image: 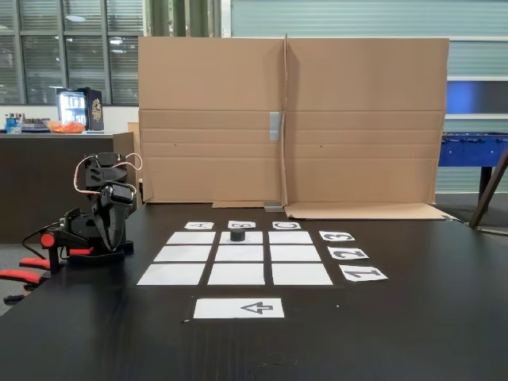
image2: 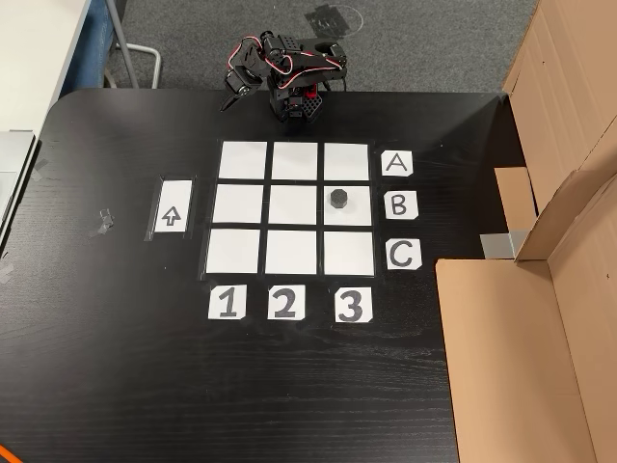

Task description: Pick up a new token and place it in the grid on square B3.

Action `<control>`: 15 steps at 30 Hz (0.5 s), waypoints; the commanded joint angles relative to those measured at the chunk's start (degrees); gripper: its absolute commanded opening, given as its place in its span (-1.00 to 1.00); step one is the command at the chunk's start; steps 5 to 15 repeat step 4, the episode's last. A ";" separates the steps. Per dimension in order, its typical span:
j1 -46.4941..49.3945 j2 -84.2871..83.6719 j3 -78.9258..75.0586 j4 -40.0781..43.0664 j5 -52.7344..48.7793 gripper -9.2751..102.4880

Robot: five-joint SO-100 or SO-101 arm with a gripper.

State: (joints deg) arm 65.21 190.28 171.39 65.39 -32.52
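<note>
A small black token (image: 237, 235) (image2: 338, 199) sits upright on square B3 (image: 252, 237) (image2: 357, 214), the white rectangle in line with the "B" card (image2: 399, 204) and the "3" card (image2: 352, 305). The other squares of the grid (image: 239, 274) (image2: 292, 204) are bare. The arm is folded up at the table's edge, beyond the A row. Its gripper (image: 108, 236) (image2: 229, 101) points down toward the table, well away from the token. The jaws look shut with nothing in them.
A white sheet with an arrow outline (image: 238, 308) (image2: 171, 206) lies beside the grid's "1" column. A tall cardboard wall (image: 286, 119) (image2: 540, 318) stands along the side by the letter cards. A small scrap (image2: 103, 220) lies on the black table near the arrow sheet.
</note>
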 commanded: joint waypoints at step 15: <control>-0.09 0.26 0.09 -0.70 -0.18 -0.85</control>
